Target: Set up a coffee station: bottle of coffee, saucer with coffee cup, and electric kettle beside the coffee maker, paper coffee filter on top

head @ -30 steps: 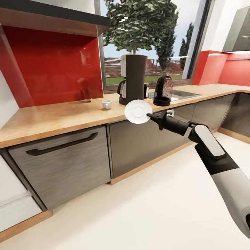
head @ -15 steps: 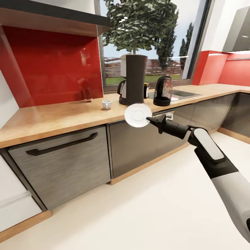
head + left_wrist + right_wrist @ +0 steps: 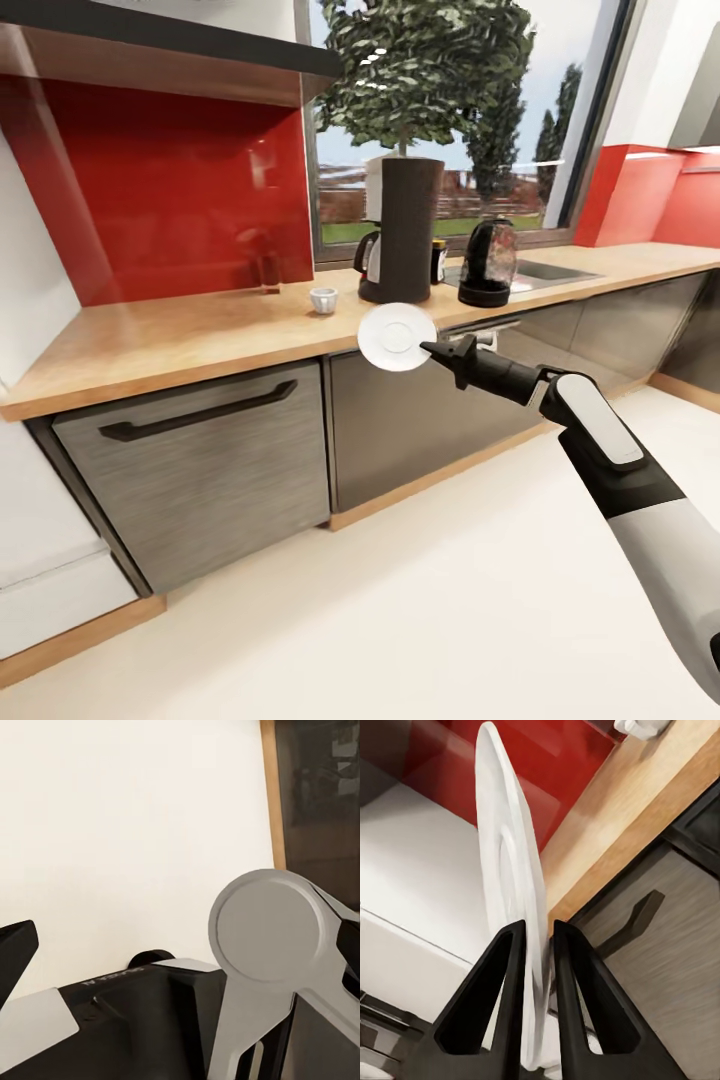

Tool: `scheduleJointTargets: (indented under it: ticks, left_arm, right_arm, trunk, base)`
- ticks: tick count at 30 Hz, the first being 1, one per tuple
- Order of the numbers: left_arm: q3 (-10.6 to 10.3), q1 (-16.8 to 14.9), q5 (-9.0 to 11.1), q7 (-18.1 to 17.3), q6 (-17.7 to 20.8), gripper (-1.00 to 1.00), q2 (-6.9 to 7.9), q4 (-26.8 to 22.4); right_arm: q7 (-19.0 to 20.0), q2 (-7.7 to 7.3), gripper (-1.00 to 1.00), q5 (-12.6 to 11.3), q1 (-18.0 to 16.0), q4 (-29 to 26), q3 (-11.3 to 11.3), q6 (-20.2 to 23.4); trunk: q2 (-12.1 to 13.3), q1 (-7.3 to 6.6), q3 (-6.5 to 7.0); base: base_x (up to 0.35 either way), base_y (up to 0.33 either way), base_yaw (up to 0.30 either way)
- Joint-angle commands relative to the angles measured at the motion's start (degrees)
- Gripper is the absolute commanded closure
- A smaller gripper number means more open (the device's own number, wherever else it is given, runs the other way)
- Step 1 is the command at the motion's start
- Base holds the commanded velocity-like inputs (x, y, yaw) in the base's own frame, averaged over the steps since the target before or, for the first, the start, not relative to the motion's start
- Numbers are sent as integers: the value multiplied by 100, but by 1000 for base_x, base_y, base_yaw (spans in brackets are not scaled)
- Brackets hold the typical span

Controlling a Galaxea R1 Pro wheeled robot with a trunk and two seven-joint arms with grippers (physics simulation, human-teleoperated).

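My right gripper (image 3: 428, 348) is shut on the rim of the white saucer (image 3: 398, 337), held upright in the air just in front of the kitchen countertop (image 3: 180, 335) edge. In the right wrist view the saucer (image 3: 510, 870) stands edge-on between the two black fingers (image 3: 502, 982). On the counter the tall dark coffee maker (image 3: 405, 230) stands by the window. The coffee cup (image 3: 323, 300) sits to its left. The yellow-lidded bottle of coffee (image 3: 438, 262) and the glass electric kettle (image 3: 487, 262) are to its right. The left gripper (image 3: 180, 952) hangs open over the floor.
Glossy grey cabinets with a long black handle (image 3: 200, 410) run under the counter. A red backsplash (image 3: 170, 190) and a dark overhanging board (image 3: 150, 35) sit above its left part. A sink (image 3: 550, 270) lies right of the kettle. Pale open floor (image 3: 400, 600) spreads in front.
The whole view has shifted, so the counter things sit a little further right in the picture. The right gripper has dropped slightly with the saucer still clamped in it.
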Motion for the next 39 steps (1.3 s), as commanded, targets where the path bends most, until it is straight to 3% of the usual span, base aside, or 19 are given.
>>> scheduleJointTargets:
  ticks: [1,24,39]
  left_arm:
    - [-49,-6,44,-11,11,-100,2,-5]
    - [-57,-4,44,-11,11,-100,1,-8]
    - [-58,-8,44,-11,3,-100,-2,-9]
  right_arm:
    - [14,-6,100,-11,-4,-1,8,5]
    - [14,-6,100,-9,-4,7,8,1]
    - [9,-6,100,-9,-4,19,8,1]
  trunk:
    - [-2,-1,-5]
    - [-2,-1,-5]
    - [-2,-1,-5]
  base:
    - [0,0,234]
    - [0,0,70]
    - [129,0,0]
